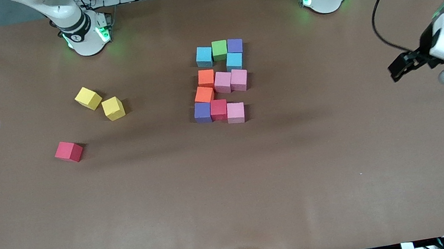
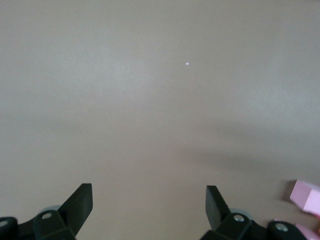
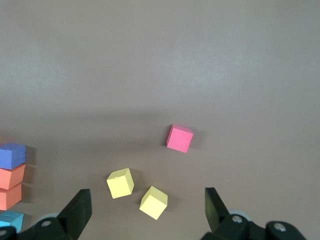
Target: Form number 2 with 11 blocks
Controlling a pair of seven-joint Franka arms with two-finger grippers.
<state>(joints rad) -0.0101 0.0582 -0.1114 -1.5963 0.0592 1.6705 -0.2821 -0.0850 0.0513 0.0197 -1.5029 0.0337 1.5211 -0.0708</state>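
The number 2 [image 1: 221, 83], a blocky digit of small matte foam cubes, lies near the middle of the brown table [image 1: 234, 194], somewhat toward the robots' bases. Its top row is cyan [image 1: 204, 56], green [image 1: 219, 49] and purple [image 1: 235, 45]; a second cyan cube [image 1: 234, 60] sits under the purple one; then come orange [image 1: 206, 78] and two pink cubes [image 1: 231, 81], a second orange cube [image 1: 204, 94], and a bottom row of purple [image 1: 202, 112], red [image 1: 218, 109] and pink [image 1: 235, 112]. All eleven blocks appear placed, so the figure looks complete.

What remains, by judgement, is tidying. The rows sit slightly skewed and the bottom pink cube lies a little nearer the front camera than its neighbours. Any correction should be a gentle push on one cube's outer face, so the touching cubes are not dragged along.

Well apart, toward the right arm's end of the table, lie two spare yellow cubes [image 1: 100, 103] and a loose red cube [image 1: 69, 151], which is nearer the front camera than they are. None of them blocks access to the digit.

The left gripper [image 1: 401, 65] hangs over bare table at the left arm's end, fingers spread wide and holding nothing. The right gripper [image 3: 145, 210] waits over the right arm's end, likewise wide and empty.
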